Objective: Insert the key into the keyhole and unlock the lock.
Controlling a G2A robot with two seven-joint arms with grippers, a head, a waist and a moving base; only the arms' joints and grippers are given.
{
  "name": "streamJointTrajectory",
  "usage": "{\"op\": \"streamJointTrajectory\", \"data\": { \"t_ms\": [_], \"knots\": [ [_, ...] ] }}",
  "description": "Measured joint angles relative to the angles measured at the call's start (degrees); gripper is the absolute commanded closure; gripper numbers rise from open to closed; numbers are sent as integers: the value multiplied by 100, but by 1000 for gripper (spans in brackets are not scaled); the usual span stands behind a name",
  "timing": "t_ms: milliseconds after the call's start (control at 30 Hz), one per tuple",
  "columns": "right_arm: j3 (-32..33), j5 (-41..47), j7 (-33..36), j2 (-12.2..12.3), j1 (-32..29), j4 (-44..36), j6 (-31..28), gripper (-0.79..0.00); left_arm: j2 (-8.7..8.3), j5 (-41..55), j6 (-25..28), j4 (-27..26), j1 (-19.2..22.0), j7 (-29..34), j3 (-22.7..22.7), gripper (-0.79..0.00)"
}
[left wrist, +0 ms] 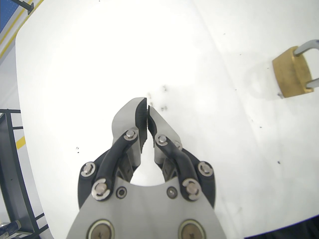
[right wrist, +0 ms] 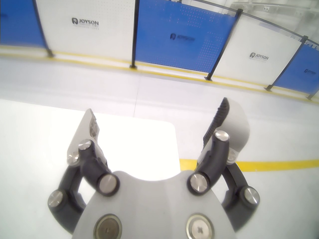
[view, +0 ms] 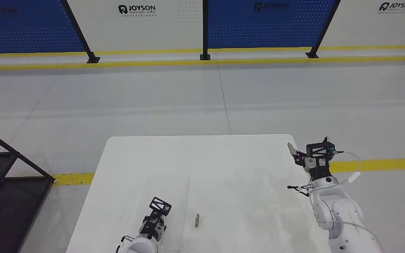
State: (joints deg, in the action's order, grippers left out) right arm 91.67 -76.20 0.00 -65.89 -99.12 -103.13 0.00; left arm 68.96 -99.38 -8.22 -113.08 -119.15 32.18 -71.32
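Brass lock [left wrist: 291, 75] on table [view: 240, 171], left hand [left wrist: 147, 105] closed

Dark logo mark with a one-word capital wordmark [right wrist: 85, 22], tiny unreadable line beneath, stands on the white perforated fence panel [right wrist: 84, 40] and on a second white panel [right wrist: 254, 43] in right wrist view. Same mark, faint, on the blue perforated panel [right wrist: 182, 16] between them and on another blue panel [right wrist: 304, 75] at the fence's end. Top view: same logo along the upper edge on a white panel [view: 136, 28], a blue panel [view: 271, 28] and, cut off, a further white panel [view: 373, 25].
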Motion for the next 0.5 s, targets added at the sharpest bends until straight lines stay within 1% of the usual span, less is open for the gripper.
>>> {"op": "streamJointTrajectory", "data": {
  "t_ms": [133,233,300,333,367,433,467,500],
  "knots": [
    [0,0,0,0,0,0,0,-785,-22,216,27,-357,-249,-381,-174,0],
    [0,0,0,0,0,0,0,-785,-60,483,188,-636,-539,-1005,-435,0],
    [0,0,0,0,0,0,0,-785,-89,812,429,-756,-728,-1563,-660,0],
    [0,0,0,0,0,0,0,-785,-104,1016,609,-799,-788,-1848,-767,0],
    [0,0,0,0,0,0,0,-785,-127,1290,905,-795,-861,-2272,-943,0],
    [0,0,0,0,0,0,0,-785,-162,1636,1368,-711,-959,-2976,-1206,0],
    [0,0,0,0,0,0,0,-785,-184,1849,1735,-637,-1026,-3449,-1347,0],
    [-1,-1,1,0,-1,0,-2,-785,-201,2024,2029,-581,-1067,-3792,-1447,0]
  ]
}}
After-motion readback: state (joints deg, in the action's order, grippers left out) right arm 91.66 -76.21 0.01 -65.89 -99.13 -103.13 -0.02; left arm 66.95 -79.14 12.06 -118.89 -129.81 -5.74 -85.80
